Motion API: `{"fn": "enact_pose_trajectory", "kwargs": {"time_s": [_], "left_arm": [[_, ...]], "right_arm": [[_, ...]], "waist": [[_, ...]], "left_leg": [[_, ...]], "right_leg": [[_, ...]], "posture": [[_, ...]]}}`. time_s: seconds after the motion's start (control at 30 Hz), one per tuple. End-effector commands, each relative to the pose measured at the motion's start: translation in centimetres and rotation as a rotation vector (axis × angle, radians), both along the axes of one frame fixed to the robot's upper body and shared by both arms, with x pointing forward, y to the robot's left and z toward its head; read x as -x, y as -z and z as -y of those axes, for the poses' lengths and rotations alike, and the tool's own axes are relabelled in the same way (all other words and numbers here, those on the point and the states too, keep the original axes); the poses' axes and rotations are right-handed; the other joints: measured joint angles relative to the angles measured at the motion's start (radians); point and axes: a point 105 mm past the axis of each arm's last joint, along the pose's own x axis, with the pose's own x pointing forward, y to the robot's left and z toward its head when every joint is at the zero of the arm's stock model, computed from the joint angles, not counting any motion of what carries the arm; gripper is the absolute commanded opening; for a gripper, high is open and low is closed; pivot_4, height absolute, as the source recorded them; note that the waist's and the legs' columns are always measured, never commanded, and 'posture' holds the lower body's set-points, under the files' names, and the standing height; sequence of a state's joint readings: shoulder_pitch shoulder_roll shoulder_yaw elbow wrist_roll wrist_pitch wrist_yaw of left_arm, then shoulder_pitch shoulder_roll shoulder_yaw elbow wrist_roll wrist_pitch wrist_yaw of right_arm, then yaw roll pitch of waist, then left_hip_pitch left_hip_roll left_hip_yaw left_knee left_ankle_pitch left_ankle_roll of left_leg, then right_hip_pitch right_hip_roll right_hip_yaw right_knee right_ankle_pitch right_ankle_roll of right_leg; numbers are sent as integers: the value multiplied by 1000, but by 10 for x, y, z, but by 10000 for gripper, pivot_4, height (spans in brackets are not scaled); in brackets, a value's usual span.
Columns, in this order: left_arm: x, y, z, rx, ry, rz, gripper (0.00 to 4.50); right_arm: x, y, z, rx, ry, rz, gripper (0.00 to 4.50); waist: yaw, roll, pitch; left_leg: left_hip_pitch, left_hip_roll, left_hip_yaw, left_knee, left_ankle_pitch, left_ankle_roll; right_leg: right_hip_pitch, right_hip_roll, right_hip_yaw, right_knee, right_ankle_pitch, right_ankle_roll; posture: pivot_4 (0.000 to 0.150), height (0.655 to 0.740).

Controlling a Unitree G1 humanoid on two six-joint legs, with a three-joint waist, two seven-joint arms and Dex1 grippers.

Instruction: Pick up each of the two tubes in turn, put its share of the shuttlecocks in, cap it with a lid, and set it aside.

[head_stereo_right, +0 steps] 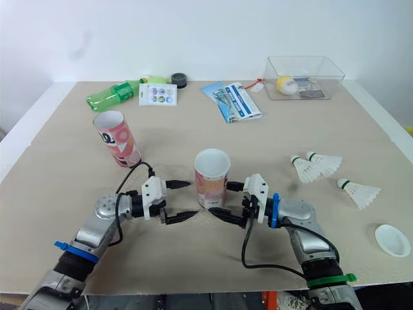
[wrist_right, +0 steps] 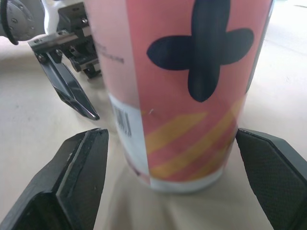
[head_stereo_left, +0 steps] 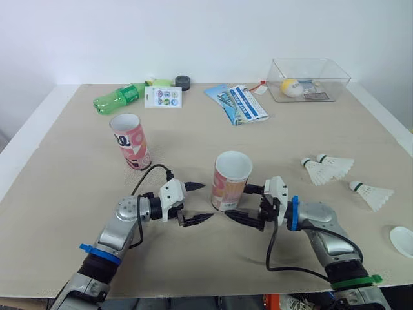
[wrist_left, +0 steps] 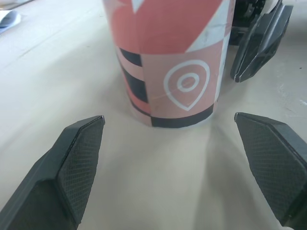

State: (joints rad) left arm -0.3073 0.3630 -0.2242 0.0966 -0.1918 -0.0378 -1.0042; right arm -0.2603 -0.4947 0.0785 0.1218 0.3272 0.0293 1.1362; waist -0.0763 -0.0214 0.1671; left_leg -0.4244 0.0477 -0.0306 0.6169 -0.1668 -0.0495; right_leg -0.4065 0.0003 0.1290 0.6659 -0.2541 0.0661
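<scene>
A pink patterned tube (head_stereo_left: 230, 181) stands upright and open-topped at the table's middle. My right gripper (head_stereo_left: 237, 201) is open at its base, one finger on each side, with gaps showing in the right wrist view around the tube (wrist_right: 182, 86). My left gripper (head_stereo_left: 206, 201) is open too, pointing at the tube (wrist_left: 172, 62) from the left, just short of it. A second pink tube (head_stereo_left: 130, 141) stands at the left. Three shuttlecocks (head_stereo_left: 335, 165) (head_stereo_left: 316, 172) (head_stereo_left: 373, 194) lie at the right. A white lid (head_stereo_left: 403, 240) rests at the right edge.
Along the back lie a green bottle (head_stereo_left: 116, 98), a sticker card (head_stereo_left: 162, 97), a dark round cap (head_stereo_left: 182, 82) and blue booklets (head_stereo_left: 239, 103). A clear box (head_stereo_left: 308, 79) with a yellow ball stands back right. The table's front edge (head_stereo_left: 213, 294) is close behind both arms.
</scene>
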Motion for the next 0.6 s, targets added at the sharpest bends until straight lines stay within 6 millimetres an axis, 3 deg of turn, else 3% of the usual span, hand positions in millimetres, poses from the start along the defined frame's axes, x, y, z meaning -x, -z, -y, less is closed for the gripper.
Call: {"fn": "enact_pose_trajectory", "kwargs": {"time_s": [0.03, 0.6], "left_arm": [[4, -18, -6, 41, -22, 55, 45000], [15, -18, -8, 49, -34, 27, 45000]], "right_arm": [[-5, -8, -3, -7, -9, 54, 44883], [-6, 1, -21, 16, -45, 61, 44883]], "waist": [[0, 0, 0], [0, 0, 1]], "left_leg": [[0, 0, 0, 0, 0, 0], [0, 0, 0, 0, 0, 0]], "right_leg": [[0, 0, 0, 0, 0, 0], [0, 0, 0, 0, 0, 0]], "posture": [[1500, 7400], [1500, 7400]]}}
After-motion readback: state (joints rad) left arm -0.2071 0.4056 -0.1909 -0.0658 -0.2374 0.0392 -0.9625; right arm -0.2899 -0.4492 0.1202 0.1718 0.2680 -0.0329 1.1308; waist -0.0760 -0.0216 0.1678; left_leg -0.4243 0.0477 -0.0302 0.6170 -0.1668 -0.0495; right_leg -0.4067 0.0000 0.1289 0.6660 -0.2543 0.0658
